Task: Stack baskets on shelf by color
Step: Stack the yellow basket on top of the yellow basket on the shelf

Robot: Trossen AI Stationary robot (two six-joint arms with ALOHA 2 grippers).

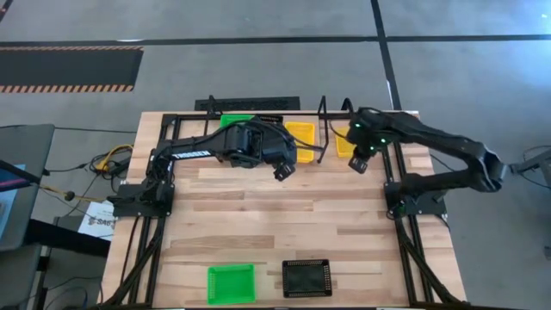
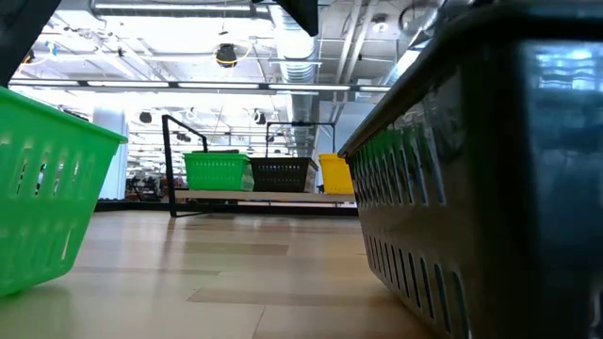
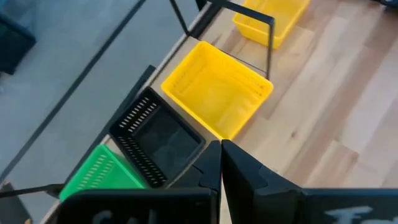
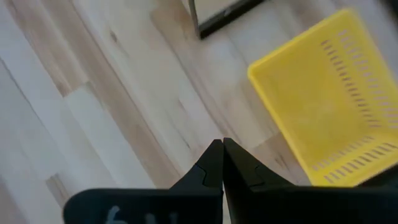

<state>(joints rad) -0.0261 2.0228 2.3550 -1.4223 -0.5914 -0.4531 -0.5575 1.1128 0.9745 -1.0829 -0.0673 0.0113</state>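
The shelf (image 2: 264,196) stands at the table's far edge and carries a green basket (image 2: 217,171), a black basket (image 2: 281,174) and a yellow basket (image 3: 217,96) side by side. A second yellow basket (image 1: 344,142) rests on the table just right of the shelf. Another green basket (image 1: 231,282) and another black basket (image 1: 306,277) sit at the near edge. My left gripper (image 1: 282,170) hovers shut in front of the shelf's yellow basket. My right gripper (image 1: 359,162) hovers shut just near of the loose yellow basket (image 4: 329,106). Neither touches anything.
The shelf's thin black wire legs (image 3: 270,43) rise beside the loose yellow basket. Bare wooden tabletop (image 1: 284,224) lies between the shelf and the two near baskets. The arm bases stand at the table's left and right sides.
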